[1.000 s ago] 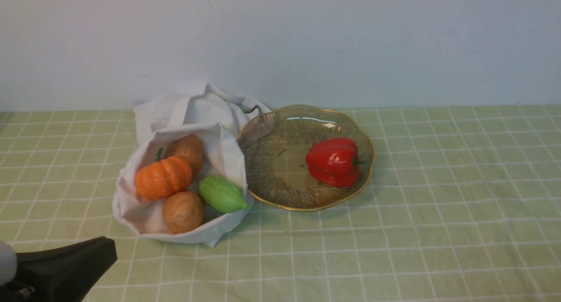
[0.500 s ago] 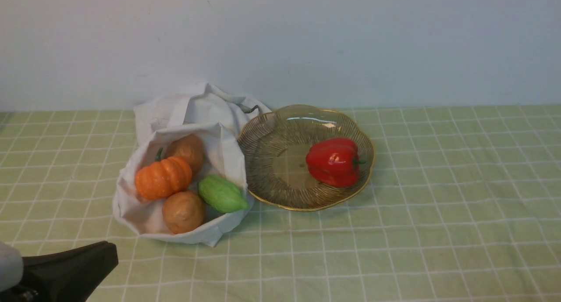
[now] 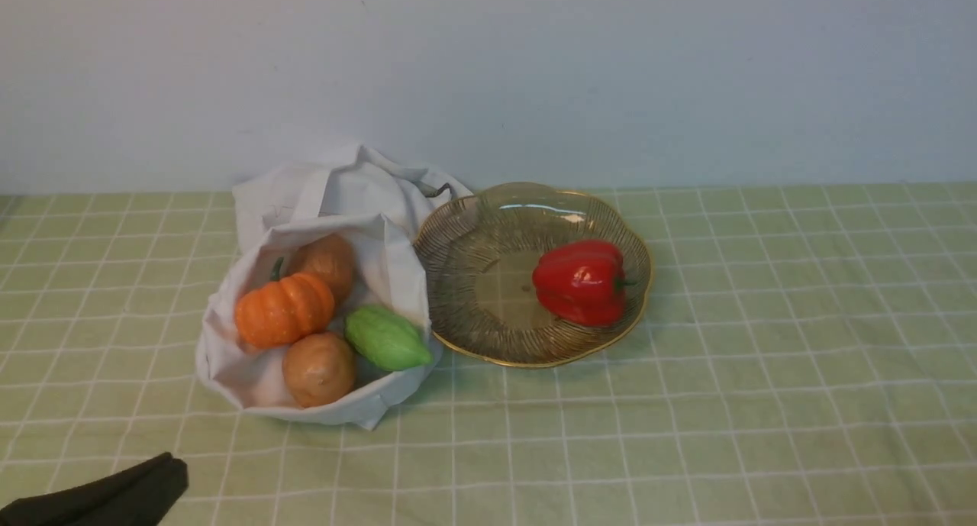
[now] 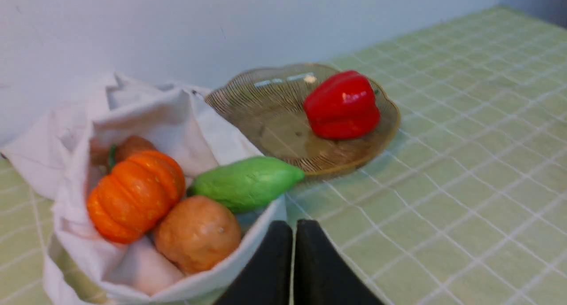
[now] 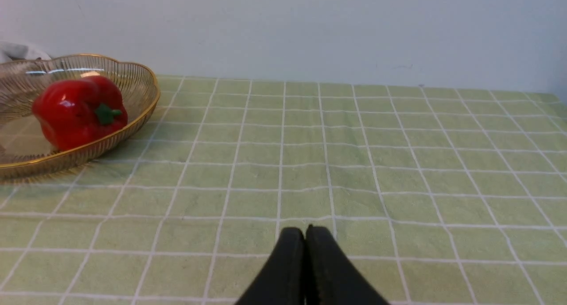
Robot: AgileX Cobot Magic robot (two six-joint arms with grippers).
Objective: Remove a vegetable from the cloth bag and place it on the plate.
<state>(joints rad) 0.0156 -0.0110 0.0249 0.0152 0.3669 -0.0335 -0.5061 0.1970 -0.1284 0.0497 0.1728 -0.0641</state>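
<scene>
Pale green cloth with a white grid covers the desk (image 3: 687, 404), and a plain light wall rises behind it. On the robot's left side of the front view lies the cloth bag (image 3: 320, 205), white and wrinkled, its mouth folded open toward the camera. Inside it sit a ribbed orange pumpkin (image 3: 284, 309), a pointed green gourd (image 3: 386, 337) and two brownish round vegetables (they look like potatoes), one behind the pumpkin (image 3: 328, 262) and one at the front of the opening (image 3: 319, 369). Just beside the bag, with its scalloped gold rim touching or nearly touching the fabric, stands the plate (image 3: 473, 282), amber glass with fine radial ribs. The red bell pepper (image 3: 580, 282) lies on its side in the plate, on the half away from the bag, its short green stem pointing to the robot's right. The left end effector (image 4: 293, 227) is clenched, its black fingers pressed together with nothing between them; it hovers high above the table just in front of the bag's near edge, and only a dark sliver of it shows in the bottom left corner of the front view. The right end effector (image 5: 304, 234) is likewise clenched and empty, held above bare cloth well apart from the plate.
</scene>
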